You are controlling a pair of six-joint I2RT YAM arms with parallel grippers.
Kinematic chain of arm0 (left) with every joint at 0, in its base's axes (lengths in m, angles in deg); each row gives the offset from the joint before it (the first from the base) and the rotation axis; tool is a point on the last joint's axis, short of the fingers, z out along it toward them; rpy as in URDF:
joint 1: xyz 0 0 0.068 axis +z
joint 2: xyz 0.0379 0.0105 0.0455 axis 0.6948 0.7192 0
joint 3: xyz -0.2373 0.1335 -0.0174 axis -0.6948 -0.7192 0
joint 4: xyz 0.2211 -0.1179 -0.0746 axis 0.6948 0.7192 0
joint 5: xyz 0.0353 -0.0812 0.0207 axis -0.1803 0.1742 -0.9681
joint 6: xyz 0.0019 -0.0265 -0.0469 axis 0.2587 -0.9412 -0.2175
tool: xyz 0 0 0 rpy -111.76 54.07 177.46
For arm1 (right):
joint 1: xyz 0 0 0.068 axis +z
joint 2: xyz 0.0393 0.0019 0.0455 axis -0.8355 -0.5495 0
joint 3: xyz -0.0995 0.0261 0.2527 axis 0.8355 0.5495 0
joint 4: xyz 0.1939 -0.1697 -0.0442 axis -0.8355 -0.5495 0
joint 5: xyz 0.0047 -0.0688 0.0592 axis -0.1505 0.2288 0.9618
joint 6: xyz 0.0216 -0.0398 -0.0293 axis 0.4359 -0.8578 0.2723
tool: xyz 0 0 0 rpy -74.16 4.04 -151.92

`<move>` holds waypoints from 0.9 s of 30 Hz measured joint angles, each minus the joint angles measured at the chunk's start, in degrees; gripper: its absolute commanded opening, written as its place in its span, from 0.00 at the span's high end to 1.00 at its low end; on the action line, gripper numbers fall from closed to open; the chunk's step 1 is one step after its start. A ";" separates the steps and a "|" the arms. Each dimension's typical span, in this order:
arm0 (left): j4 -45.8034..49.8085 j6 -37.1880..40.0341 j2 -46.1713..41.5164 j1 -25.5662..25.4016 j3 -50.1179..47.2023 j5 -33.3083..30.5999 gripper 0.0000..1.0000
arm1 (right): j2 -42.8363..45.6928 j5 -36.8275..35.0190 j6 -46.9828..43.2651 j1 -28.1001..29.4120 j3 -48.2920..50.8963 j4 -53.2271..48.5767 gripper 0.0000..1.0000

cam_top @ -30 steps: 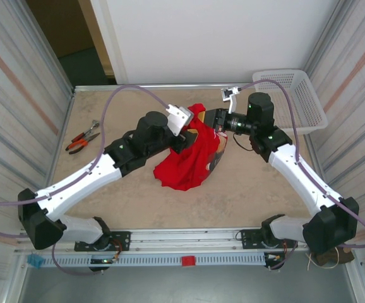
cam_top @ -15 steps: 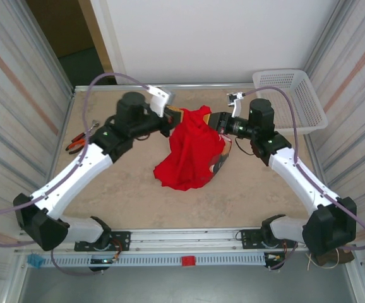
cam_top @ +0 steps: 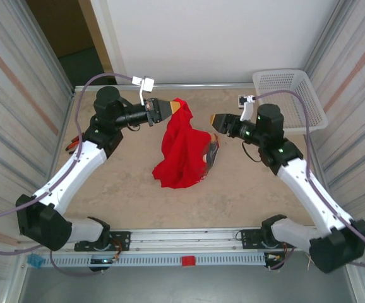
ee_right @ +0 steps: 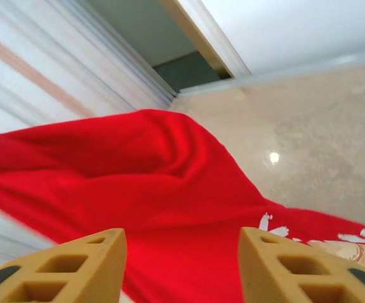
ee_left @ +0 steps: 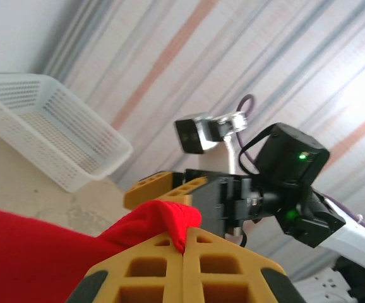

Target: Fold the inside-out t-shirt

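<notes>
Top external view: inside-out t-shirt (cam_top: 181, 148), red, judged soft, light and limp; likely to sag and bunch; best taken at a free corner or hem edge; left jaws pinched shut on its top corner, held high; right jaws apart, empty, near its right edge; long axis drapes from that corner down to the counter (cam_top: 125, 183), lower end heaped mid-counter.

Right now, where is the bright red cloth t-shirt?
Top view: the bright red cloth t-shirt hangs mid-table from the left gripper, lower end on the tabletop, near the right gripper.
</notes>
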 measured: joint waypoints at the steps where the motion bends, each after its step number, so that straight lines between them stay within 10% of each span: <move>1: -0.42 -0.48 0.07 0.00 0.00 1.14 1.00 | 1.03 -0.57 -0.98 1.20 -0.94 -0.66 0.42; 14: -1.51 -1.95 0.33 0.00 0.00 7.37 1.00 | -9.66 -1.36 -12.33 11.23 -12.94 -4.52 0.43; 17: -1.44 -1.92 0.33 0.00 0.00 7.80 1.00 | -11.13 -0.94 -12.83 11.23 -14.08 -4.98 0.53; 21: -1.16 -1.90 0.33 0.00 0.00 8.39 1.00 | -12.81 0.15 -13.70 11.21 -16.15 -5.01 1.00; 27: 0.87 -0.11 0.59 0.87 0.00 8.02 1.00 | -13.62 1.09 -12.94 8.90 -17.88 -4.15 1.00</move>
